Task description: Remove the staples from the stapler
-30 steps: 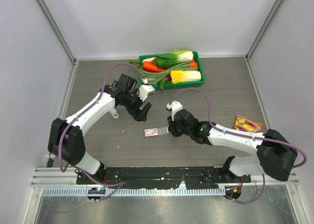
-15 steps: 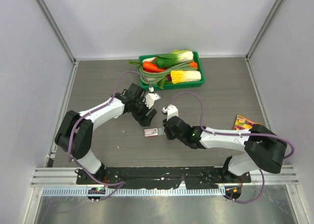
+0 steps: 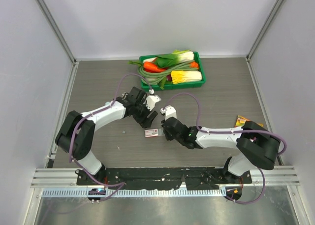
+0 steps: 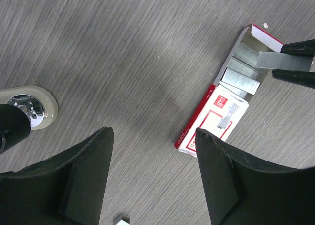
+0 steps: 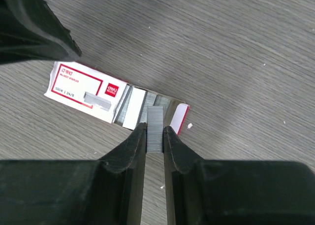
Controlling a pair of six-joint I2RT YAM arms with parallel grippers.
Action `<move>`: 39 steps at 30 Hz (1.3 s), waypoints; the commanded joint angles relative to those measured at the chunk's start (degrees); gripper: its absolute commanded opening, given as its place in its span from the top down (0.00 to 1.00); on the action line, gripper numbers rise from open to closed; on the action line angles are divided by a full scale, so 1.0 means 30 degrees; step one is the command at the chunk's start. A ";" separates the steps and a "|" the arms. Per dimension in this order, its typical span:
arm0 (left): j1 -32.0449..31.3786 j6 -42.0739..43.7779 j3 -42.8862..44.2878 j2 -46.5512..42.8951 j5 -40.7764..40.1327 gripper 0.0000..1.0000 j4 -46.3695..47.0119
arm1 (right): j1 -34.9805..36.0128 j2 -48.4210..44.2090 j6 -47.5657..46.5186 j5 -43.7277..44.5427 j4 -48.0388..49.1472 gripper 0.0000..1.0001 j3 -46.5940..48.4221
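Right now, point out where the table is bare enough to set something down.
Bare wood: the back-left corner, left of the green tray, and the right side between tray and colourful packet. Crowded: the centre, where the left tool and right tool meet over the staple box.

Matt wood-grain table (image 5: 236,38), smooth printed card box (image 5: 81,92), dull grey metal staples (image 5: 155,129).

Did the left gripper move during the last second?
Yes. The left gripper has moved down the top view and slightly right, away from the green tray and closer to the red-and-white box.
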 commanded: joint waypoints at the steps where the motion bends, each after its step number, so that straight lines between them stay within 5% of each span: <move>1: -0.0251 -0.0304 -0.0318 -0.0139 -0.0267 0.29 0.1015 | 0.0109 0.0452 0.0300 0.0641 0.1016 0.99 0.1124; 39: -0.0515 0.0076 -0.0876 -0.0666 -0.0530 0.30 0.1074 | 0.0109 0.2008 0.0418 0.0669 -0.0302 0.96 0.2209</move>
